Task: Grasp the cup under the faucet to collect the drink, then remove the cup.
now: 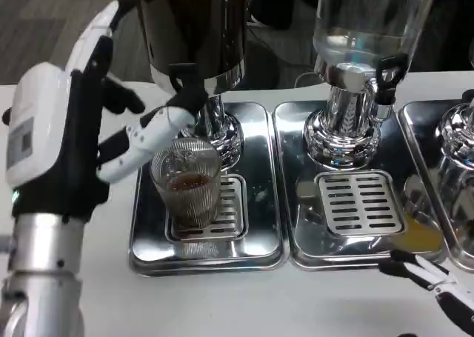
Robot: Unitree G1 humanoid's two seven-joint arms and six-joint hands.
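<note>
A ribbed clear cup (188, 183) with a little brown drink in it stands on the drip grate (231, 207) under the dark dispenser's faucet (185, 85). My left hand (70, 129) is raised to the cup's left, its white back toward the camera and its fingers spread. One finger (159, 122) reaches to the faucet above the cup's rim; nothing is gripped. My right hand (444, 285) lies low at the bottom right corner, fingers stretched out and holding nothing.
The cup's steel tray (148, 252) sits beside a second tray (296, 252) under a clear dispenser (363, 41). A third tray and dispenser base (455, 129) stand at the right edge. White table runs along the front.
</note>
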